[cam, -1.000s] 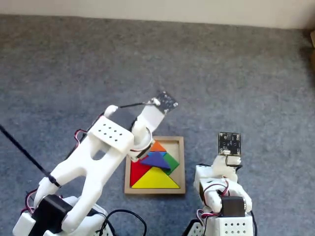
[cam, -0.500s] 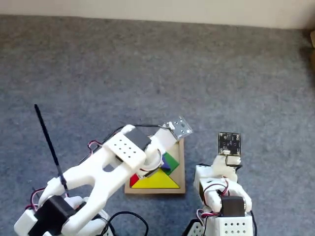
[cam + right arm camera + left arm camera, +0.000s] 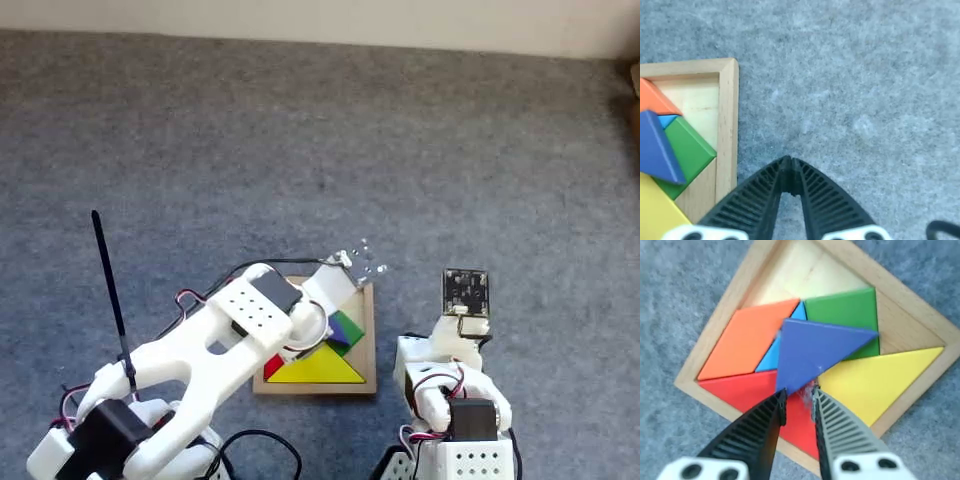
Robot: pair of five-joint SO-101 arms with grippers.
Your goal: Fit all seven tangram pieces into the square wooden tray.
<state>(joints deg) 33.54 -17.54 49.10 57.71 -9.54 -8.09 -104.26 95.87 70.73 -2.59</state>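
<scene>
The square wooden tray (image 3: 715,322) (image 3: 370,340) holds an orange parallelogram (image 3: 747,345), a small light-blue triangle (image 3: 771,356), a green square (image 3: 845,307), a yellow triangle (image 3: 875,380) and a red triangle (image 3: 755,395). My left gripper (image 3: 797,395) is part open at one corner of a dark blue triangle (image 3: 815,347), which lies loose in the middle of the tray and overlaps the pieces below. Bare tray floor (image 3: 805,270) shows at the corner beyond the green square. My right gripper (image 3: 790,167) is shut and empty over the carpet, just beside the tray's edge (image 3: 728,125).
Grey carpet (image 3: 300,130) covers the whole surface around the tray. The left arm's white body (image 3: 230,330) overhangs the tray's near-left part in the high view. The right arm (image 3: 455,385) sits folded to the tray's right. A thin black rod (image 3: 108,290) stands at the left.
The left arm has swung right and come down over the tray. The right arm has not moved.
</scene>
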